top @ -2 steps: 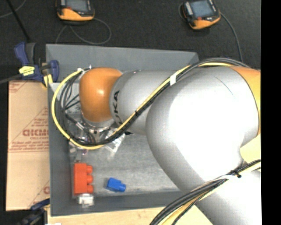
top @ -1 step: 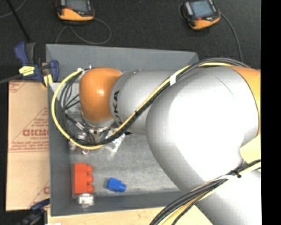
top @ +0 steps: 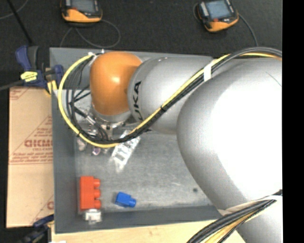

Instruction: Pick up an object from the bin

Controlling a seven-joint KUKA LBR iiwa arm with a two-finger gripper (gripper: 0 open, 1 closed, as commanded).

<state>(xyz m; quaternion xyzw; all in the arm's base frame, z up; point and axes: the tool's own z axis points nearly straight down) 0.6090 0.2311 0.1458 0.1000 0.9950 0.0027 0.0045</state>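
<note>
The grey bin (top: 166, 182) holds an orange block (top: 89, 192), a blue piece (top: 125, 200) just right of it and, above it, a clear wrapper (top: 122, 153) touching the gripper (top: 102, 129). Whether the gripper is spread or closed cannot be told.

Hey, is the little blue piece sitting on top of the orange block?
No, the blue piece lies on the bin floor, beside the orange block on its right in the camera view, not on it.

Surroundings are cardboard on the left, light wood along the bottom and a matte black surface (top: 152, 28) along the top. Up at the top, two small orange-and-black gadgets with screens sit on it, the left gadget (top: 81, 10) and the right gadget (top: 216, 14), with a thin cable (top: 249, 31) trailing across the black.
</note>
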